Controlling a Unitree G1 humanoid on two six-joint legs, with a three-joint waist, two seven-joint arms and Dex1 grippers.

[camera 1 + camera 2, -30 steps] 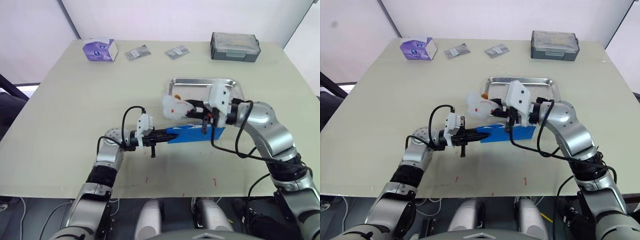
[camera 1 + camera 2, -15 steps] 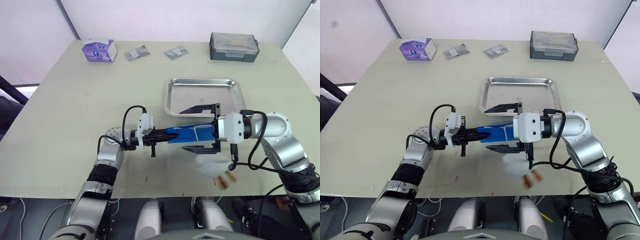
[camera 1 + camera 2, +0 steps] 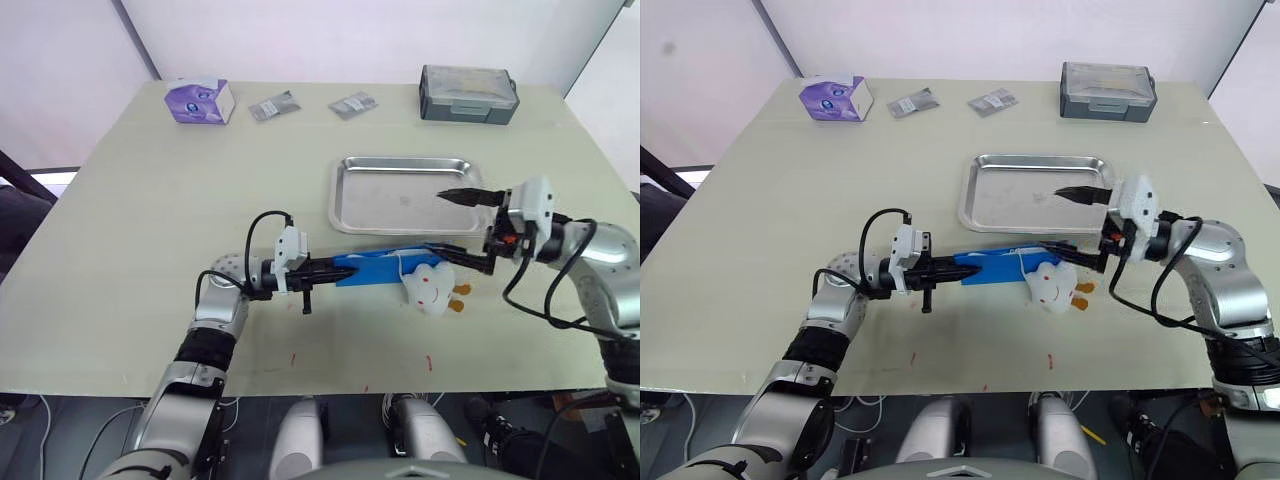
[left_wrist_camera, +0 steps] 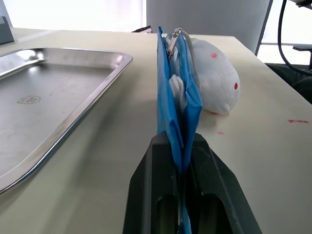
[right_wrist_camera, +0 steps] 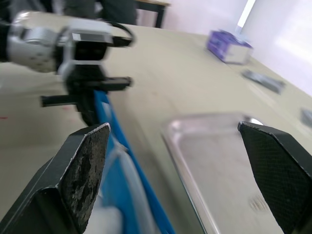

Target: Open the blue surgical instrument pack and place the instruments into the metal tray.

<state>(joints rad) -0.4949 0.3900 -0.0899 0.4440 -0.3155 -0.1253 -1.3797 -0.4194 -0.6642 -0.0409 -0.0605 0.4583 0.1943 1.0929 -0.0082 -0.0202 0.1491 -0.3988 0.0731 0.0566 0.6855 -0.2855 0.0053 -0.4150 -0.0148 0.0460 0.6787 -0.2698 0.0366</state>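
Observation:
The blue surgical instrument pack (image 3: 372, 268) stands on edge on the table, just in front of the metal tray (image 3: 380, 205). My left gripper (image 3: 325, 270) is shut on the pack's left end, as the left wrist view shows (image 4: 181, 161). A white soft toy with red dots (image 3: 430, 290) lies on the table against the pack's right end. My right gripper (image 3: 457, 226) is open and holds nothing. It hovers over the tray's front right corner, pointing left toward the pack (image 5: 117, 170). The instruments are hidden.
Along the table's far edge stand a purple tissue box (image 3: 200, 100), two small grey sachets (image 3: 274, 106) (image 3: 352, 104) and a grey lidded box (image 3: 470, 94). Small red marks (image 3: 430, 362) dot the table near its front edge.
My right gripper has opened and let go of the white toy, which dropped beside the pack's right end. The right arm drew back to the right. The left gripper kept its hold.

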